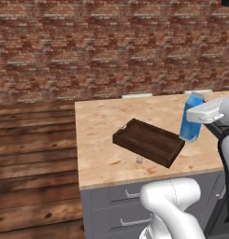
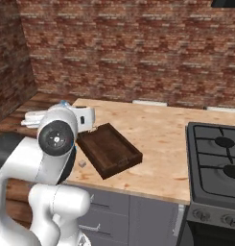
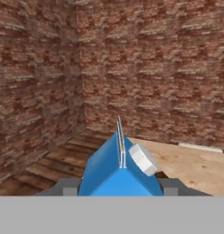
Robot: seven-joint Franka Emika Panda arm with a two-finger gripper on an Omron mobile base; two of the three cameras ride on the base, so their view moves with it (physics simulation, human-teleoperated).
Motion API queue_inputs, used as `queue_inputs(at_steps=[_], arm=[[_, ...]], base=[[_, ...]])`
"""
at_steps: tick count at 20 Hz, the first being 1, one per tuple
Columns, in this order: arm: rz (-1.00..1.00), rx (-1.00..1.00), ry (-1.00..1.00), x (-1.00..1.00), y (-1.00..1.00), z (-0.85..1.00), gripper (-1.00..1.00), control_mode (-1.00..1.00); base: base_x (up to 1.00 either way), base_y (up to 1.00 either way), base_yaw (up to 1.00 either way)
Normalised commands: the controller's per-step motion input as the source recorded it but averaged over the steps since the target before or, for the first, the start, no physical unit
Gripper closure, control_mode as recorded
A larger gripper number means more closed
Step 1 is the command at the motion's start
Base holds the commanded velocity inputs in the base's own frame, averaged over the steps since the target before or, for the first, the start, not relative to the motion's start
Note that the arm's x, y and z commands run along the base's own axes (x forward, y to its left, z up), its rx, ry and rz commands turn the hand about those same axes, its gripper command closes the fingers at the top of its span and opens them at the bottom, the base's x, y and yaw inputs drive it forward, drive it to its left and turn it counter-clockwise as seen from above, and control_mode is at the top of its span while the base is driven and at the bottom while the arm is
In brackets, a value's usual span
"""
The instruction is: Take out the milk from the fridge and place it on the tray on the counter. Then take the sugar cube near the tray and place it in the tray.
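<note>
Standing behind everything is a bumpy red brick wall point(image 1: 111, 46). The dark brown wooden tray point(image 1: 148, 142) lies flat on the pale speckled counter point(image 1: 102, 140), down and to the left of the gripper point(image 1: 193, 116). A tiny white sugar cube point(image 1: 139, 160) sits just beside the tray. The gripper squeezes the blue milk point(image 1: 191, 119) carton between its fingers, above the tray's right end. A black stove point(image 2: 217, 163) sits right beside the counter.

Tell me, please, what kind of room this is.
Most likely a kitchen, a rendered one. A wood-look counter runs over grey drawers, a black gas stove stands beside it, and the gripper holds a blue milk carton near a brown tray.
</note>
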Motion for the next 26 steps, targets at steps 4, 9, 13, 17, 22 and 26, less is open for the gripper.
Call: queue_inputs(at_steps=[4,9,13,17,22,26], arm=[[0.16,0.0,-0.01,0.76,-0.07,-0.28,1.0,-1.0],[0.24,0.02,0.03,0.53,-0.34,-0.16,1.0,-1.0],[0.3,0.01,0.01,0.42,-0.36,-0.28,1.0,-1.0],[0.25,0.0,0.0,0.44,-0.03,-0.38,1.0,-1.0],[0.15,0.0,-0.02,0.44,0.04,-0.34,1.0,-1.0],[0.01,0.0,-0.05,0.35,0.11,-0.18,1.0,-1.0]], base=[[0.0,0.0,0.0],[0.0,0.0,0.0],[0.0,0.0,0.0],[0.0,0.0,0.0],[0.0,0.0,0.0],[0.0,0.0,0.0]])
